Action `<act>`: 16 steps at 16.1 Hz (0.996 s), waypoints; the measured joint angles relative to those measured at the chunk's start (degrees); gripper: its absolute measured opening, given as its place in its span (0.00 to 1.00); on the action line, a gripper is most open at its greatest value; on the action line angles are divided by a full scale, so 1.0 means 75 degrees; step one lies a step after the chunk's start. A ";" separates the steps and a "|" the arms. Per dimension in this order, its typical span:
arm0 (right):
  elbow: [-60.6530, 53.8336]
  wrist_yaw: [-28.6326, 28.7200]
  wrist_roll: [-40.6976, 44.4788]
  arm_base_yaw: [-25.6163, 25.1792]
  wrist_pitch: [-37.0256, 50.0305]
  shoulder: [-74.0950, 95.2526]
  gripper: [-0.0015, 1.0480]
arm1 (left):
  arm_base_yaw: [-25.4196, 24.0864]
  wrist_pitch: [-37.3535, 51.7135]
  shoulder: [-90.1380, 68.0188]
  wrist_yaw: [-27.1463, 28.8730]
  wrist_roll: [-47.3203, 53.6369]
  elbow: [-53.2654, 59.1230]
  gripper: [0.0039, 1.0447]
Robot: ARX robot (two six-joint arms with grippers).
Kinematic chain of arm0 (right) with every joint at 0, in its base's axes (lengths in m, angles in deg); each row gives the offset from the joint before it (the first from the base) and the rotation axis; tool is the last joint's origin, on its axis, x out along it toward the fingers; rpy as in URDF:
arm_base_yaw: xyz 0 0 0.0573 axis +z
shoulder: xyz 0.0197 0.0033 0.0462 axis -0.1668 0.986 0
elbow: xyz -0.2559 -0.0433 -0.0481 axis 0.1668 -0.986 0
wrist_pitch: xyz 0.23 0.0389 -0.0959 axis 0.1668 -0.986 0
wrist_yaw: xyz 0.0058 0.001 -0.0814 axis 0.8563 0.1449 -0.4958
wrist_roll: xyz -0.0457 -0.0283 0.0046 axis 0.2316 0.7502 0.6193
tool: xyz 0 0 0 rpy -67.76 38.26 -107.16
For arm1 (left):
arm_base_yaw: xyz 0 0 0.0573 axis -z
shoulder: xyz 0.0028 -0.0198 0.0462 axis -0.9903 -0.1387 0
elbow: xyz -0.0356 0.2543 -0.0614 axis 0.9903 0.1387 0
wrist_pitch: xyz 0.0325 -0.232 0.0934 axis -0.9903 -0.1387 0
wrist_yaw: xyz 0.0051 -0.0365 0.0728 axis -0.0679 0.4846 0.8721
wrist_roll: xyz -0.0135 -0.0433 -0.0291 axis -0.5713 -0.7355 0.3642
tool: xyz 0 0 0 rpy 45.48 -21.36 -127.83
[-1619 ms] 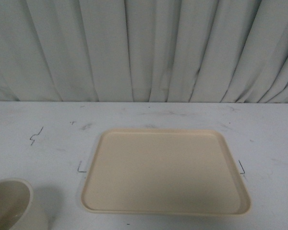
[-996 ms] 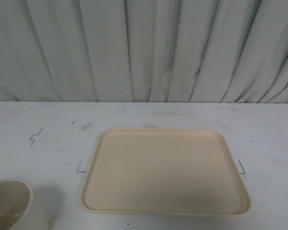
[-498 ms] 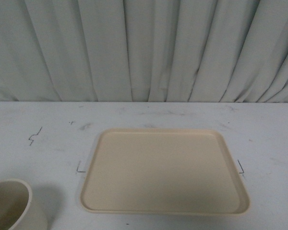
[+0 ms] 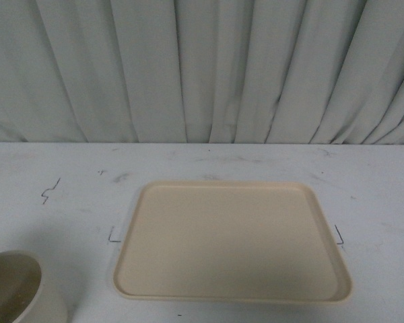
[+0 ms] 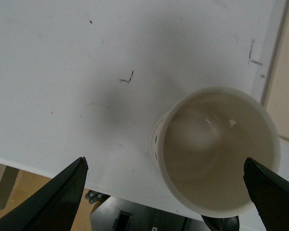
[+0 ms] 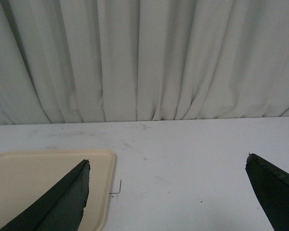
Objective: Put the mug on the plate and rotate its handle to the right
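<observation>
We see mug (image 4: 13, 291): cream, glossy, cylindrical, off plate (image 4: 232, 239): matte beige, rounded corners, low rim. White scuffed bench (image 4: 67, 168). Left jaws wide over mug; right jaws wide.

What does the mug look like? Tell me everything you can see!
The mug is cream-white, round and empty, glossy inside, with small black dots on its outer side. It stands upright on the white table near its front edge, left of the plate and apart from it. The open left gripper hangs over it.
</observation>
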 joint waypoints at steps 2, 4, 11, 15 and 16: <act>0.0000 0.0000 0.0000 0.0000 0.0003 0.0000 0.94 | 0.0038 0.0256 -0.0667 -0.0070 0.0000 0.0000 0.94; 0.0000 0.0000 0.0000 0.0000 0.0000 0.0000 0.94 | 0.0038 0.0501 -0.1271 0.0012 0.0082 -0.0015 0.94; 0.0000 0.0000 0.0000 0.0000 0.0003 0.0000 0.94 | -0.0108 0.1399 -0.2926 0.0178 0.0408 -0.0361 0.85; 0.0000 0.0000 0.0000 0.0000 0.0003 0.0000 0.94 | -0.0122 0.1524 -0.3168 0.0210 0.0565 -0.0458 0.44; 0.0000 0.0000 0.0000 0.0000 0.0000 0.0000 0.94 | -0.0122 0.1510 -0.3203 0.0210 0.0571 -0.0493 0.33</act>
